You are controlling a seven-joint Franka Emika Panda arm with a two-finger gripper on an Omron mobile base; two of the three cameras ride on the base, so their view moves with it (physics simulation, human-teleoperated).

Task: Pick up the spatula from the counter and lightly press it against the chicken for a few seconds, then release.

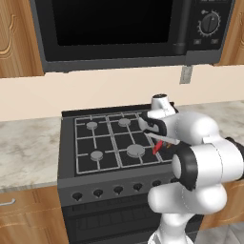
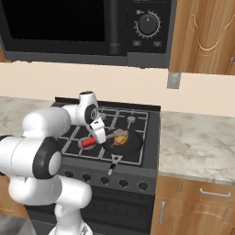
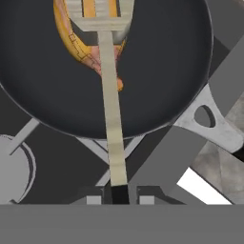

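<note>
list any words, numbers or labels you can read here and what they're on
No text can be read in any view.
microwave dial: tick marks around it, too small to read as numbers.
buttons under the dial: marks too blurred to read.
stove knobs: no labels visible.

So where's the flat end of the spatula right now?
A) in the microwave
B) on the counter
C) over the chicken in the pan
C: the spatula, held by the pincer, has its slotted end over the chicken in the pan.
</note>
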